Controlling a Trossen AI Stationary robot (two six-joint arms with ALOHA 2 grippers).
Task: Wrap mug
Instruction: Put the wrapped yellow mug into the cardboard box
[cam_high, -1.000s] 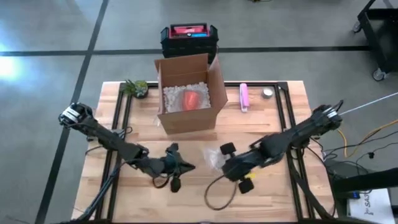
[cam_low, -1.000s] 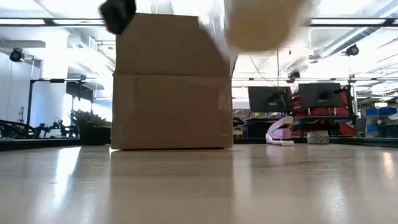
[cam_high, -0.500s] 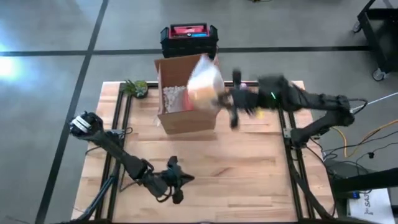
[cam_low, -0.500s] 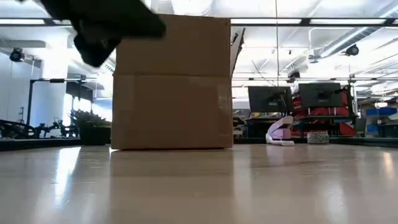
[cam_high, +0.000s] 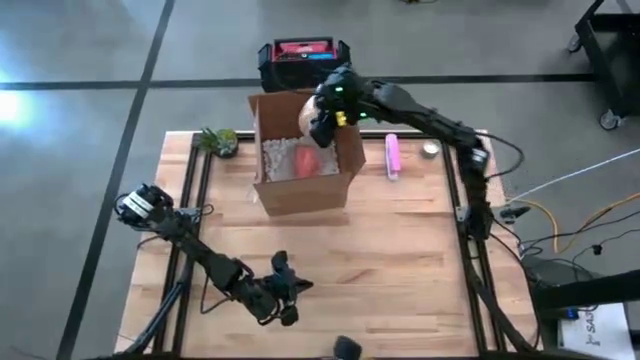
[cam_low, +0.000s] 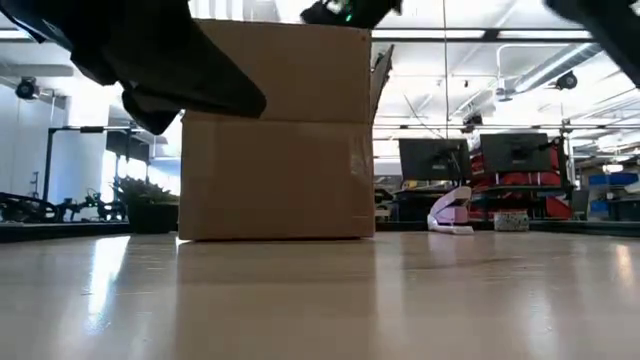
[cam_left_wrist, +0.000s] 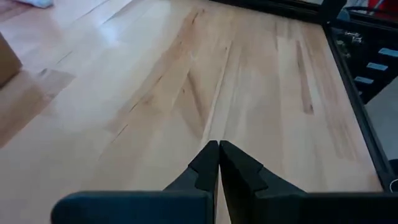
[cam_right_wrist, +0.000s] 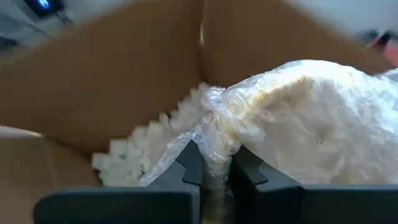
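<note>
Hanging from the right hand, wrapped mug over box.

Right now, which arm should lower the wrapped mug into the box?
Right. The right gripper is shut on the wrapped mug above the open box. The left gripper is shut, empty, at the table's near edge.

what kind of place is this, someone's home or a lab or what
Most likely a robotics lab or workshop, not a home. The wooden table stands on a bare concrete floor, and the low view shows computer monitors and red equipment cases under ceiling strip lights.
</note>
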